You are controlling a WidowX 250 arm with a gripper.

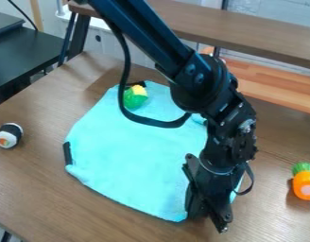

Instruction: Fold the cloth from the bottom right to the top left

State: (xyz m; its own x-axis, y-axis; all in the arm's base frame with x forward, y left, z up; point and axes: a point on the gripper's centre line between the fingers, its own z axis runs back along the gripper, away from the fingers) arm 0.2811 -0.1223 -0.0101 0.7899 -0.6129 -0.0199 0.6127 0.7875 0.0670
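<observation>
Closest to me, the black gripper (208, 223) hangs down over the front right part of the light blue cloth (135, 156), and its fingers look apart to me. Its tips are right at the cloth's near right edge; the gripper hides that corner, so I can't tell whether any fabric sits between them. Most of the cloth spreads away to the left and behind the gripper, lying on the brown wooden desk (63, 203), with a small strip of blue peeking out on the gripper's right side. The near edge runs on a slant from the left corner down to the gripper.

A little farther back, over on the right, an orange toy with a green top (305, 184) rests on the desk, well apart from the cloth. On the cloth's left edge there's a black patch (68, 153), and out to the left, apart from the cloth, sits a black and white toy sushi roll (8, 135).

Toward the far end of the cloth, a green and yellow toy (135, 97) lies on it, close to another dark bit at the edge. The arm (151, 35) comes in from the top, its black cable (126, 71) looping over the cloth. Beyond are a dark table (38, 54) on the left, a raised brown wooden plank (246, 29) and, behind that, a pale brick wall (271, 10)
</observation>
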